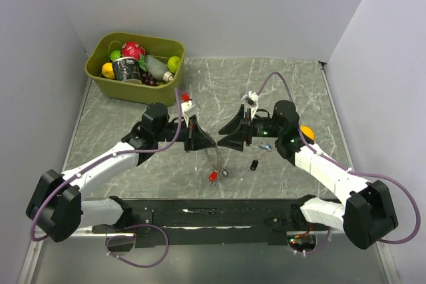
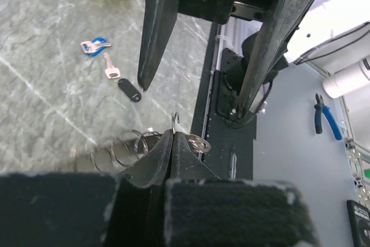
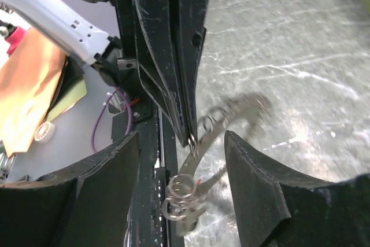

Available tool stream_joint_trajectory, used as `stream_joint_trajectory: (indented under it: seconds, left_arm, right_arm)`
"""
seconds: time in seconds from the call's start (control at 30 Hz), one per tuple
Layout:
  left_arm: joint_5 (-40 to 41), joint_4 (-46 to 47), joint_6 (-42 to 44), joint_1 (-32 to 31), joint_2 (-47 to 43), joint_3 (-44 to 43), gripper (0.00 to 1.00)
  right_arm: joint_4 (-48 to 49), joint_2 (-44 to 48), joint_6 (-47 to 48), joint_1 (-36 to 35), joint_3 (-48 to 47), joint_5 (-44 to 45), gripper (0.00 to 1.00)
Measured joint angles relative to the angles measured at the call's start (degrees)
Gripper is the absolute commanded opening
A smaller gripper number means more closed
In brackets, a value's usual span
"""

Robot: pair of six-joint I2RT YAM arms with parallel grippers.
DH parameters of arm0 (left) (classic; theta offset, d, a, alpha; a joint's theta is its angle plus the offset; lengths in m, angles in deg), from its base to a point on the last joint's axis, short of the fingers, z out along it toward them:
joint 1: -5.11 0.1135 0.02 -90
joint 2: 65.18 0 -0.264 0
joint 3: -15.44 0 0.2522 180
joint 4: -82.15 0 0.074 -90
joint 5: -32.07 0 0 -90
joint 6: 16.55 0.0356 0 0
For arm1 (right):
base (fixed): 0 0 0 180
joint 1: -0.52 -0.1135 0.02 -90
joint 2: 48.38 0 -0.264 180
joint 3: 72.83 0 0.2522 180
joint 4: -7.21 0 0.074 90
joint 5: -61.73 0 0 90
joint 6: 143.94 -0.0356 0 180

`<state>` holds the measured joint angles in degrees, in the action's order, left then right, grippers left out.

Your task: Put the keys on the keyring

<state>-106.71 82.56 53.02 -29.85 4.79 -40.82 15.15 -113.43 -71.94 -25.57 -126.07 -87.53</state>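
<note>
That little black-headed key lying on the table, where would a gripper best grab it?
Take the black-headed key by its plastic head, probably straight down from above, pinching across the narrow sides. It lies flat on the table, the head is its bulkiest part, and a blue key crowds the metal end.

White links, black joints, purple cables; left gripper, right gripper black.

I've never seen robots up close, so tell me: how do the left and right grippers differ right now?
The left gripper is shut, pinching the keyring; the right gripper is open, gripping nothing. The left gripper's tips sit just in front of the right gripper's wide gap. Both are black, two-fingered, facing each other.
</note>
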Motion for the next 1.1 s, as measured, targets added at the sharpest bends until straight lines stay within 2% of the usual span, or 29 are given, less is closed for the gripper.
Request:
stream_joint_trajectory:
  seconds: [0.13, 0.4, 0.57, 0.6, 0.7, 0.87, 0.93, 0.97, 1.03, 1.07, 1.1]
  left_arm:
    - [-0.7, 0.2, -0.2, -0.7, -0.2, -0.4, 0.01]
    - [-1.0, 1.3, -0.5, -1.2, -1.2, -0.4, 0.01]
    - [-1.2, 1.7, -1.3, -1.2, -1.7, -0.5, 0.01]
    - [-1.2, 1.9, -1.5, -1.2, -1.7, -0.5, 0.01]
    - [-0.8, 2.1, -1.7, -1.2, -1.7, -0.5, 0.01]
    - [-0.9, 1.8, -2.0, -1.1, -1.8, -0.5, 0.01]
    - [-0.8, 1.8, -2.0, -1.1, -1.8, -0.5, 0.07]
    - [-0.7, 1.8, -1.9, -1.1, -1.8, -0.5, 0.16]
    - [-0.6, 1.8, -1.9, -1.1, -1.8, -0.5, 0.28]
    - [-0.5, 1.9, -2.1, -1.2, -1.8, -0.5, 0.38]
    - [-0.5, 2.1, -2.4, -1.3, -2.0, -0.5, 0.42]
  right_arm:
    - [-0.7, 0.0, 1.2, -1.0, -0.6, -0.3, 0.56]
    - [-3.7, 0.0, 2.7, -1.8, -0.6, -0.1, 0.5]
    - [-4.7, 0.0, 3.5, -1.9, -0.6, 0.3, 0.31]
    - [-4.8, 0.0, 3.6, -1.9, -0.6, 0.3, 0.21]
    - [-5.0, 0.2, 3.5, -2.1, -0.6, -0.4, 0.0]
    - [-5.0, 0.3, 3.0, -2.2, -0.6, -0.4, 0.0]
    - [-5.0, 0.3, 2.8, -2.2, -0.6, -0.4, 0.0]
    - [-5.0, 0.4, 2.6, -2.2, -0.6, -0.3, 0.0]
    - [-5.1, 0.5, 2.6, -2.2, -0.6, -0.1, 0.0]
    - [-5.2, 0.6, 2.7, -2.2, -0.6, 0.1, 0.0]
    - [-5.5, 0.7, 2.7, -2.2, -0.6, 0.4, 0.0]
